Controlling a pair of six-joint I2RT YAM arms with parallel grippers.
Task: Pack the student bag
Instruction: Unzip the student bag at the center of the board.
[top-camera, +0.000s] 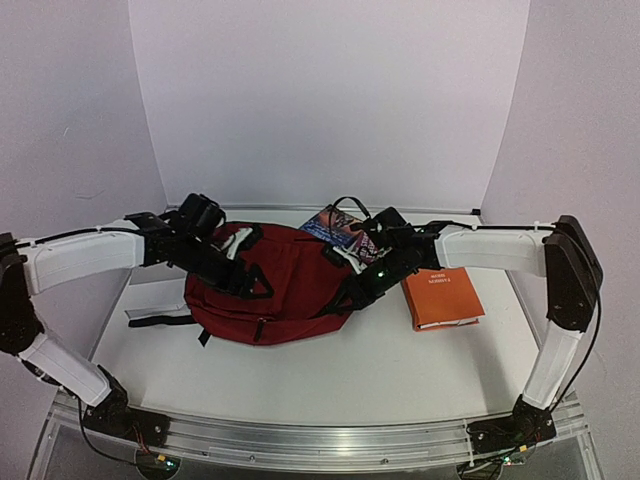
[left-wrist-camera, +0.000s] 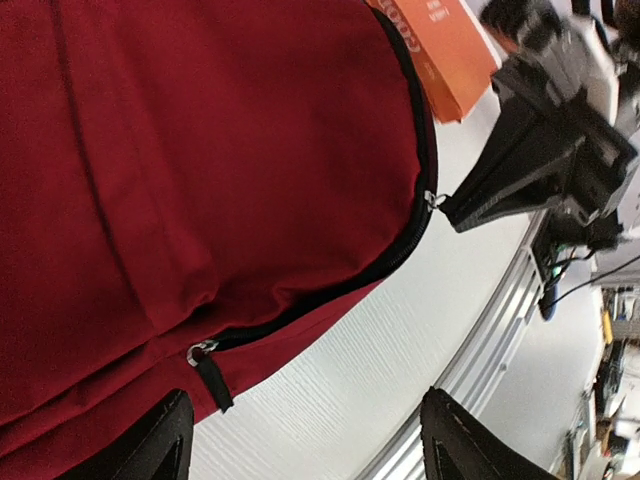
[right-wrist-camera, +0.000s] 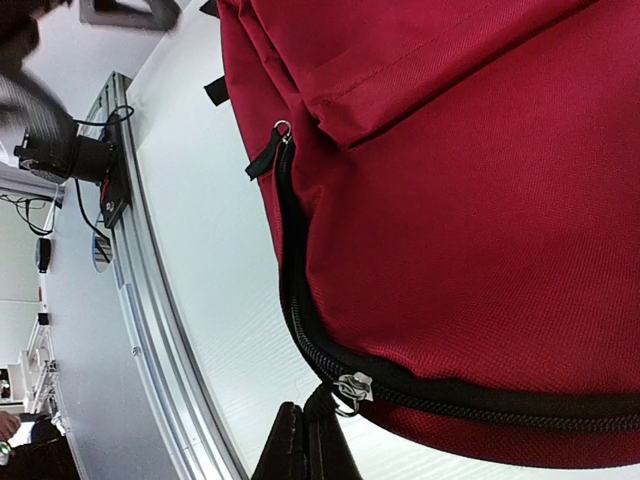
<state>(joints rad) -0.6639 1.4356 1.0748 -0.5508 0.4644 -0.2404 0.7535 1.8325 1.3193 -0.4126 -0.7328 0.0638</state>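
top view, bag: student bag (top-camera: 285, 285) lies flat mid-desk (top-camera: 400, 370), with your two arms reaching in over it from either side.
top view, extras: orange book (top-camera: 442, 297) sits just beside the bag's right edge, outside it, so packing isn't done.
top view, fingers: left fingers (top-camera: 255, 283) are over the bag's left-centre, right fingers (top-camera: 345, 297) at its right edge.
left wrist, fingers: spread wide with nothing between them; red fabric lies directly below and ahead.
left wrist, other pull: main zip's other pull (left-wrist-camera: 205, 365) is near one finger, not touched.
left wrist, why: my read is you're coming in to pin the fabric while the right arm works the zip.
right wrist, fingers: pressed together, tips right at the main zip slider (right-wrist-camera: 350, 388); they look to be pinching its pull tab.
right wrist, why: a grip there suits dragging the zip along the bag's edge. Can't tell how much of that zip is open.
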